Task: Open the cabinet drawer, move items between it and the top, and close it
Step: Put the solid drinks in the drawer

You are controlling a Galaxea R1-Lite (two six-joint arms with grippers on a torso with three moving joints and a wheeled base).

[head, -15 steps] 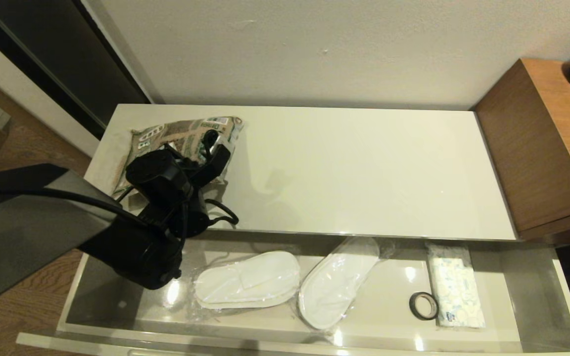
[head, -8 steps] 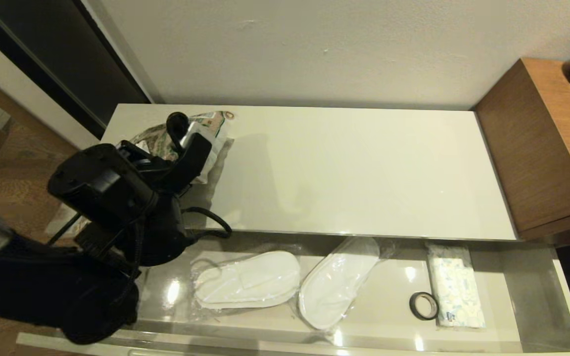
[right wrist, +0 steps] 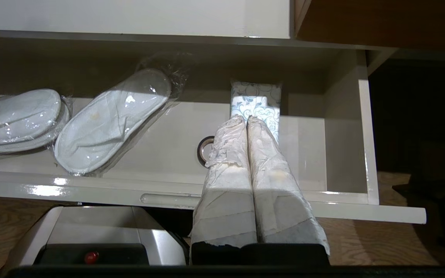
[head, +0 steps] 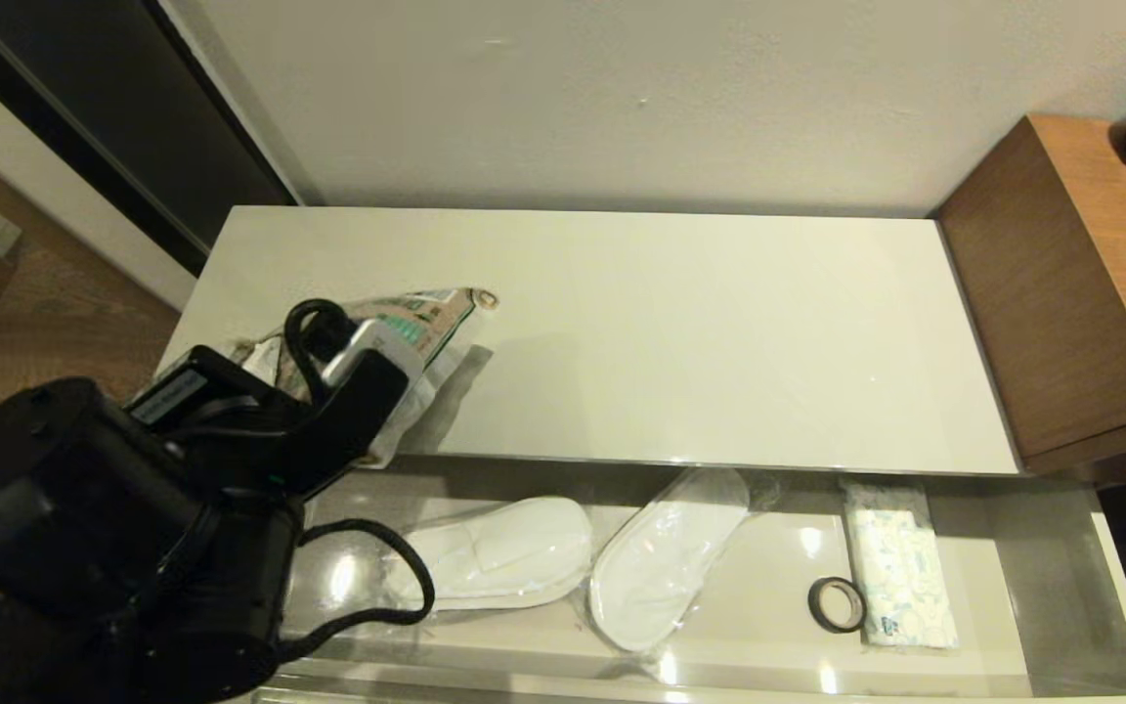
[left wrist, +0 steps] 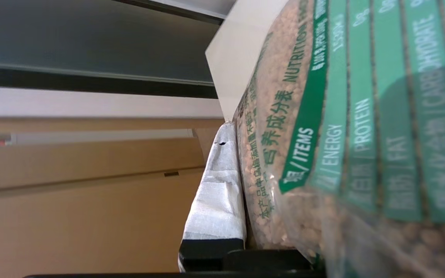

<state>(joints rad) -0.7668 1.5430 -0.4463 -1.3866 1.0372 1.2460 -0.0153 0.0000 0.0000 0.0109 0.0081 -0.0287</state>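
The brown-and-green printed packet (head: 434, 315) hangs tilted over the front left of the cream-white top (head: 700, 332), with my left gripper (head: 368, 364) shut on it. In the left wrist view the packet (left wrist: 323, 116) fills the right side, pressed against one taped finger (left wrist: 216, 200). The cabinet drawer (head: 1061, 557) stands pulled out below. On its grey base lie the dark tape ring (head: 837, 604) and the tissue pack (head: 900, 577), at the right. My right gripper (right wrist: 245, 119) is shut and holds nothing. It hangs in front of the drawer's face panel (right wrist: 91, 189), out of the head view.
Two plastic-wrapped white slippers (head: 495, 552) (head: 666, 557) lie in the drawer's middle. A taller brown wooden unit (head: 1071, 293) stands to the right of the top, with a dark object on it. A wall runs behind the top.
My left arm has drawn back toward the front, carrying the packet from the top's back left corner to its front left edge, above the drawer.
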